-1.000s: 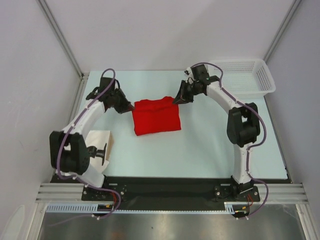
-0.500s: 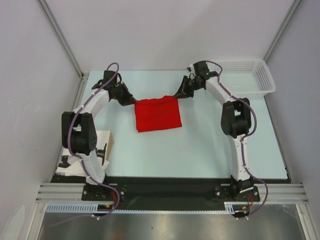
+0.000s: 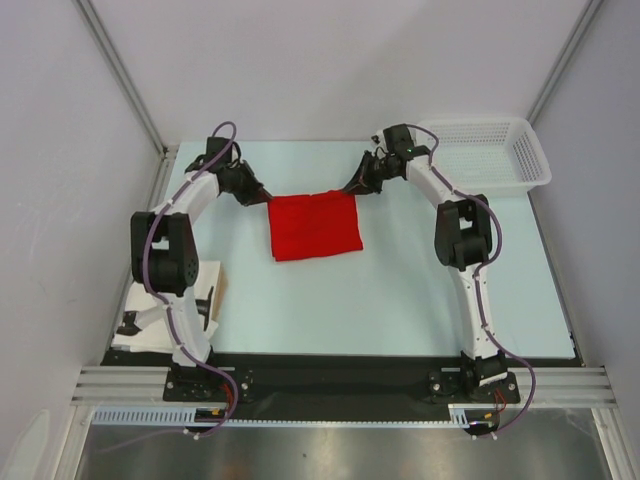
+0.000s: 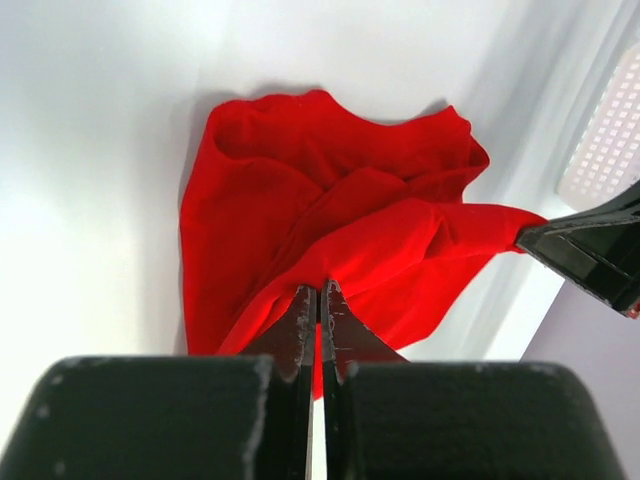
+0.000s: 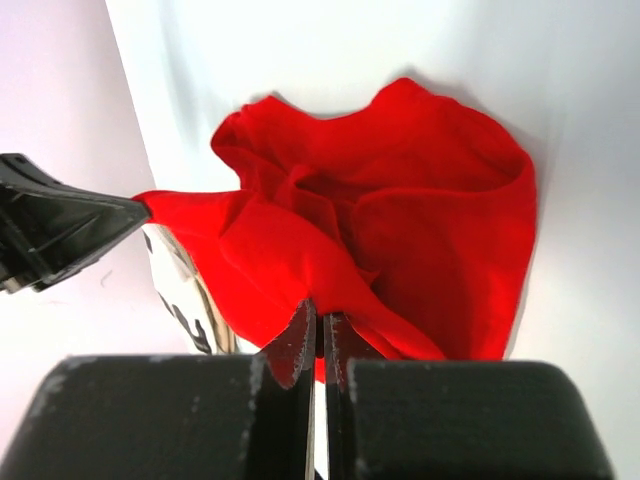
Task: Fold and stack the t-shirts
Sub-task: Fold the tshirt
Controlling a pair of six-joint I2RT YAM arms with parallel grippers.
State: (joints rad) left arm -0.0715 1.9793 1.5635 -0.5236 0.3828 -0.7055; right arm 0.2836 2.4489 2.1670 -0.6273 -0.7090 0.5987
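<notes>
A bright red t-shirt (image 3: 314, 225) lies in the middle of the table, gathered into a rough rectangle. My left gripper (image 3: 265, 198) is shut on its far left corner and my right gripper (image 3: 351, 190) is shut on its far right corner, both holding the far edge stretched between them. In the left wrist view the red cloth (image 4: 330, 230) runs from my closed left gripper (image 4: 320, 292) toward the other gripper's fingertips (image 4: 585, 255). In the right wrist view the cloth (image 5: 400, 220) hangs from my closed right gripper (image 5: 320, 310).
A white plastic mesh basket (image 3: 490, 150) stands at the far right corner. A pale folded cloth (image 3: 205, 280) lies by the left arm's base. Grey walls close the far side and both sides.
Both grippers have moved farther back with the shirt's far corners, pulling the far edge straight. The shirt has shifted a little toward the far side.
</notes>
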